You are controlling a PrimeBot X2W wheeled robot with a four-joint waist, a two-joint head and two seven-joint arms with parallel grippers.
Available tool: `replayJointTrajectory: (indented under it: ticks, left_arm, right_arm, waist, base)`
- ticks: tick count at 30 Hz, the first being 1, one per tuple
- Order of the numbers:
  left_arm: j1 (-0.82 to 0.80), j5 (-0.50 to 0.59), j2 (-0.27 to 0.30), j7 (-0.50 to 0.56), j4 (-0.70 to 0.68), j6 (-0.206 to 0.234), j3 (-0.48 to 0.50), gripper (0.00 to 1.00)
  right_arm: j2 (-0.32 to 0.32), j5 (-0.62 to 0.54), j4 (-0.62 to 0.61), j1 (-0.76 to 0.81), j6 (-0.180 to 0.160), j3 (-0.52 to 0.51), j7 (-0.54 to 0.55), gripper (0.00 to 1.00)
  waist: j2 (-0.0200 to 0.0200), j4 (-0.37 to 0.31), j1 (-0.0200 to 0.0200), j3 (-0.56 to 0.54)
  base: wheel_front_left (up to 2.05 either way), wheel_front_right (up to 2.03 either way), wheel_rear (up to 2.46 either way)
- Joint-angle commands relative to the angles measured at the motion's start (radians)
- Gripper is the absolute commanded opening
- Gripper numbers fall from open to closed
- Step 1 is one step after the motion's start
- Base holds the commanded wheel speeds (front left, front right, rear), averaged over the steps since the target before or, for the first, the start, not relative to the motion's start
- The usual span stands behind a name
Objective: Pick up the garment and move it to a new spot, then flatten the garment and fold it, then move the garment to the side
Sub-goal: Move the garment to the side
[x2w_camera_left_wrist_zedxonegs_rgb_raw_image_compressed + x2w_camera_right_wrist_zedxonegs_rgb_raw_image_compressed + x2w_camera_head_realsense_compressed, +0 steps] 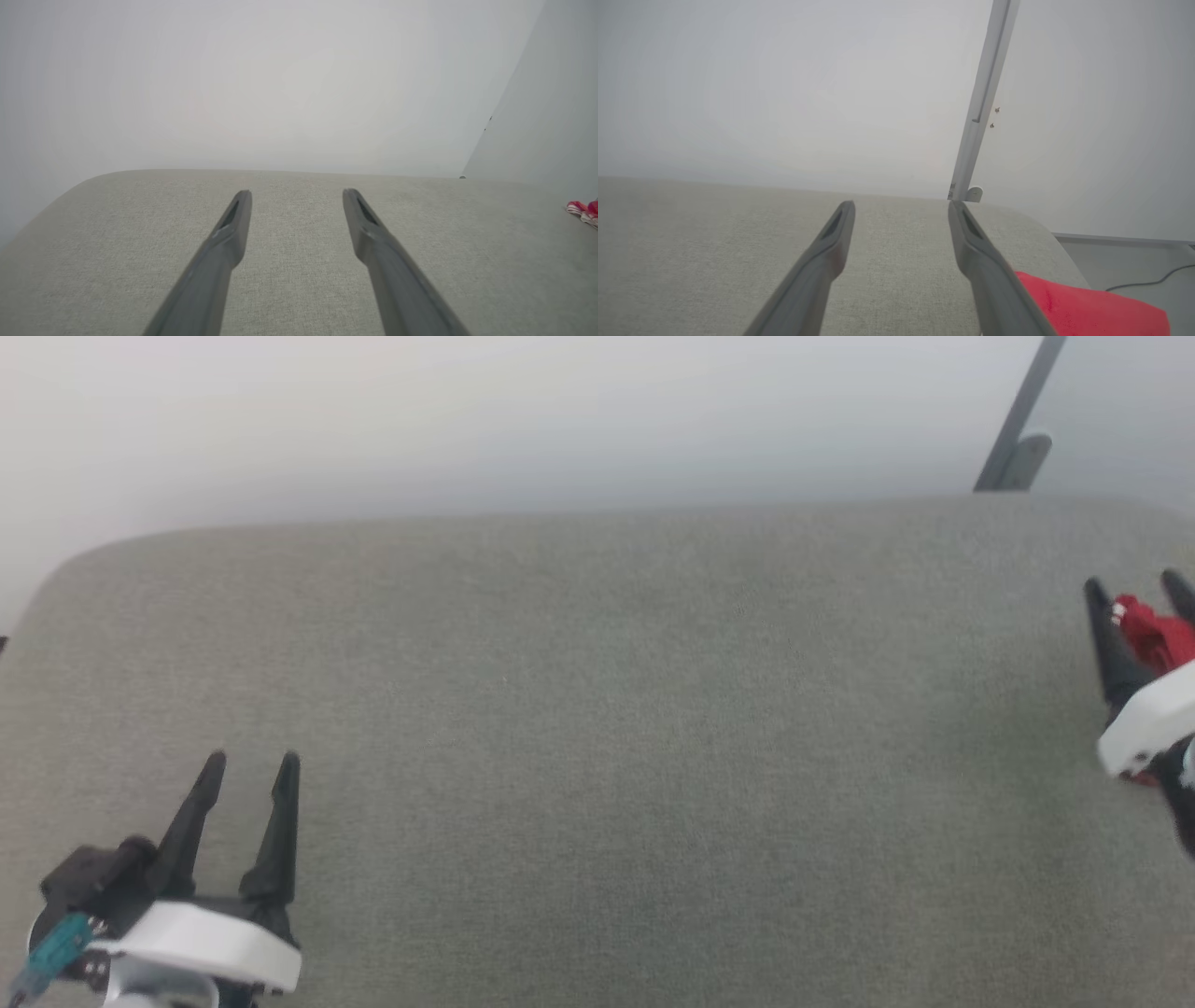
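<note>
We see a grey-green worktop (597,709) covered in woven cloth, matt and finely rough, the weave plain up close. The red garment (1092,308) looks like smooth, soft cloth with a faint sheen. The long dark fingers (219,261) seem to be hard matt plastic, and the white shell (205,947) of the left gripper (253,763) is glossy plastic. The pale grey slanted bar (985,93) looks like smooth painted metal, standing against a plain matt wall (784,93)

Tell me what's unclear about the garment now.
- The garment, head view: mostly cut off by the right edge, partly covered by the right gripper; lettering unseen.
- Left wrist view: a small striped scrap at the right edge.
- Right wrist view: cut by the bottom edge, behind a finger.
</note>
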Motion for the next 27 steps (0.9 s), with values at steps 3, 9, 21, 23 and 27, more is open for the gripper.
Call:
replayJointTrajectory:
  ticks: [3, 9, 21, 23, 27]
  left_arm:
    - [0.053, -0.008, 0.003, -0.004, -0.009, -0.001, 0.028, 1.00]
    - [0.110, -0.018, 0.016, -0.004, -0.020, -0.001, 0.048, 1.00]
    - [0.162, -0.013, 0.014, -0.004, -0.038, -0.001, 0.092, 1.00]
    - [0.164, -0.013, 0.013, -0.004, -0.041, -0.001, 0.094, 1.00]
    - [0.180, -0.013, 0.005, -0.004, -0.044, -0.001, 0.111, 1.00]
  right_arm:
    - [0.050, -0.075, -0.089, 0.118, -0.001, -0.086, -0.004, 1.00]
    - [0.141, -0.187, -0.215, 0.286, -0.001, -0.205, -0.004, 1.00]
    - [0.270, -0.308, -0.385, 0.481, -0.001, -0.348, -0.004, 1.00]
    - [0.277, -0.310, -0.395, 0.492, -0.001, -0.356, -0.004, 1.00]
    - [0.309, -0.326, -0.425, 0.529, -0.001, -0.371, -0.004, 1.00]
  waist:
    - [0.0000, 0.027, 0.0000, -0.052]
    - [0.0000, 0.040, 0.0000, -0.079]
    - [0.0000, 0.051, 0.0000, -0.101]
    - [0.0000, 0.051, 0.0000, -0.102]
    - [0.0000, 0.050, 0.0000, -0.103]
  base:
    - [0.00, 0.00, 0.00]
    - [0.00, 0.00, 0.00]
    - [0.00, 0.00, 0.00]
    - [0.00, 0.00, 0.00]
    - [0.00, 0.00, 0.00]
